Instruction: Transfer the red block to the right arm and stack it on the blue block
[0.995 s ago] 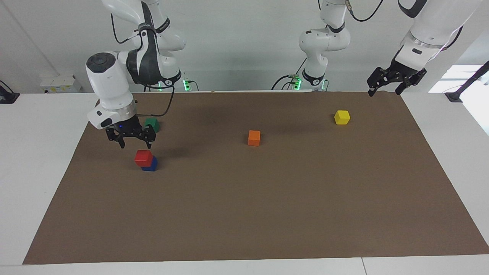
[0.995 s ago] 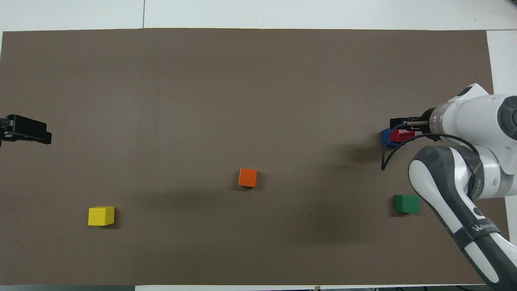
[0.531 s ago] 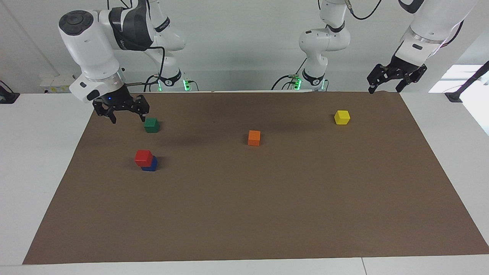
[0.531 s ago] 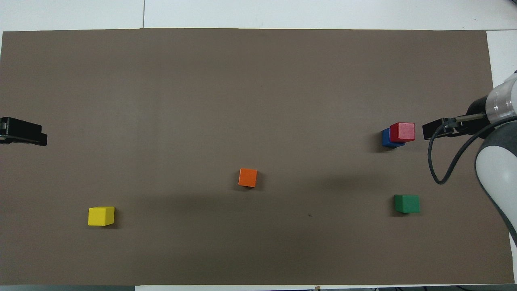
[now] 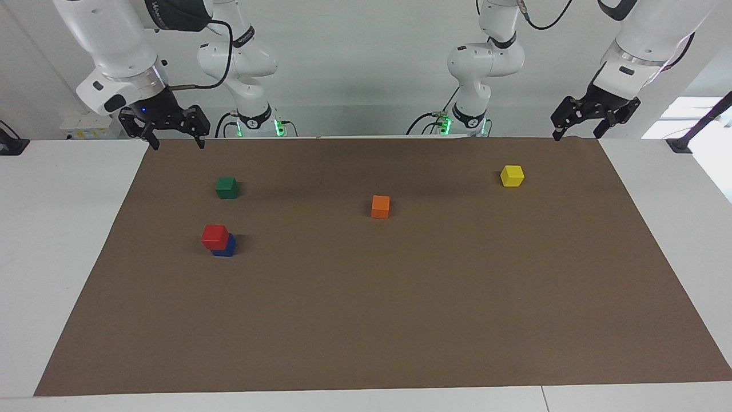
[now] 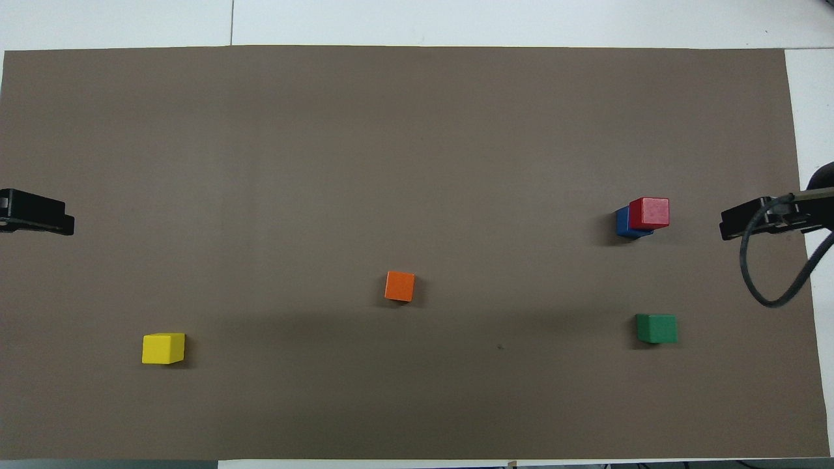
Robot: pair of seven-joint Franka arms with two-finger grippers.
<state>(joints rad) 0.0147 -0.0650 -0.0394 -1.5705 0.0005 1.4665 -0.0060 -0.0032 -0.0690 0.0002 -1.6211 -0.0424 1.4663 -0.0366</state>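
- Since the earlier frames, the right gripper (image 5: 170, 130) had lifted away from the stack and drawn back to the middle of the mat's (image 5: 400, 320) edge at the right arm's end, fingers spread and empty.
- At that end of the mat, the red block (image 5: 215, 236) sat on the blue block (image 5: 225, 246), farther from the robots than the green block (image 5: 227, 187).
- Its seating looked offset, overhanging the blue block toward the right arm's end; a jolt to the table could probably have tipped it off.
- With both grippers well apart from the stack, a stray brush seemed unlikely.
- Waiting over the middle of the mat's edge at its own end, the left gripper (image 5: 592, 117) hung with fingers spread, empty.
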